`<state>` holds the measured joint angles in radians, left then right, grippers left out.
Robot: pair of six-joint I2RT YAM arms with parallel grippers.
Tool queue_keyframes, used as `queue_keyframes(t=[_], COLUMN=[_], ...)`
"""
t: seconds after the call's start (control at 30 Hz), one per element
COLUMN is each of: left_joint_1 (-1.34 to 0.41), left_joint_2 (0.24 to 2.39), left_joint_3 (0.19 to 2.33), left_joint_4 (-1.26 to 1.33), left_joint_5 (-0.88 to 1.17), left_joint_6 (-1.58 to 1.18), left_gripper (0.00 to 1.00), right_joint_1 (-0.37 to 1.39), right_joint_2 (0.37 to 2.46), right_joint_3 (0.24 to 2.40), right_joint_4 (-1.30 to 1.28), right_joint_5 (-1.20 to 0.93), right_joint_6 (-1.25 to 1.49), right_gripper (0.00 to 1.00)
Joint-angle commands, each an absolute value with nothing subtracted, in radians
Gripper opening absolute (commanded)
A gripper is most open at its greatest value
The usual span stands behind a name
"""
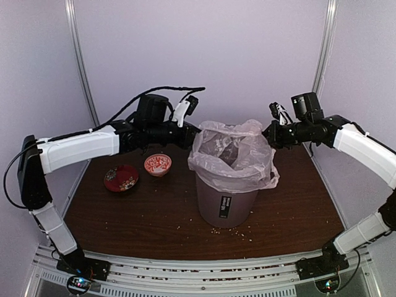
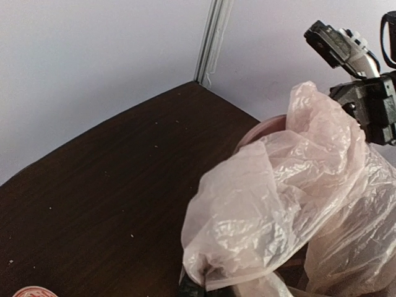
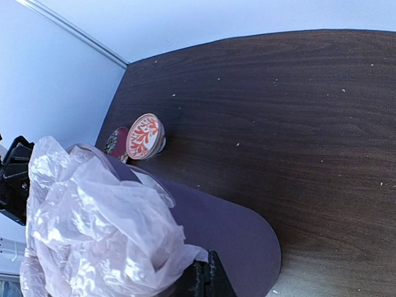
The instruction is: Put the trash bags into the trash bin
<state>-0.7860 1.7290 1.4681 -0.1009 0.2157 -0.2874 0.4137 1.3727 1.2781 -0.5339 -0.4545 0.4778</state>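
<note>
The mauve-brown trash bin (image 1: pixel 226 207) stands upright at mid-table with its black label facing front. The translucent pinkish-white trash bag (image 1: pixel 232 154) sits in its mouth, and its edge drapes over the rim. My left gripper (image 1: pixel 197 133) is shut on the bag's left edge just above the rim. My right gripper (image 1: pixel 268 133) is shut on the bag's right edge. In the left wrist view the bag (image 2: pixel 278 204) bunches over my gripper (image 2: pixel 201 289) and hides most of it. In the right wrist view my gripper (image 3: pixel 208 281) pinches the bag (image 3: pixel 93 229) beside the bin wall (image 3: pixel 229 226).
A dark red bowl (image 1: pixel 121 178) and a red-and-white bowl (image 1: pixel 158 164) sit left of the bin. Crumbs (image 1: pixel 229 232) lie on the brown table in front of it. Walls enclose the back and both sides. The arm bases are at the near edge.
</note>
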Motion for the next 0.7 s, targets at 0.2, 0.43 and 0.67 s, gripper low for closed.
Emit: queue_keyframes(t=[0.2,0.43,0.67], left_joint_1=[-0.804,-0.748,-0.749], left_joint_2=[1.494,1.578,1.686], left_joint_3=[1.368,1.386,1.396], left_joint_4=[-0.252,-0.251,-0.200], left_joint_5=[0.136,0.108,0.189], left_joint_6=[-0.309,-0.333,-0.377], left_gripper=[0.00,0.00,0.00], right_joint_1=[0.426,0.417,0.416], right_joint_2=[1.334,1.424,1.475], right_joint_3=[1.341,1.371,1.292], right_joint_4=[-0.583,-0.584,-0.581], right_joint_5=[-0.570,-0.509,-0.514], right_joint_6=[0.482,0.504,0.503], right_gripper=[0.00,0.00,0.00])
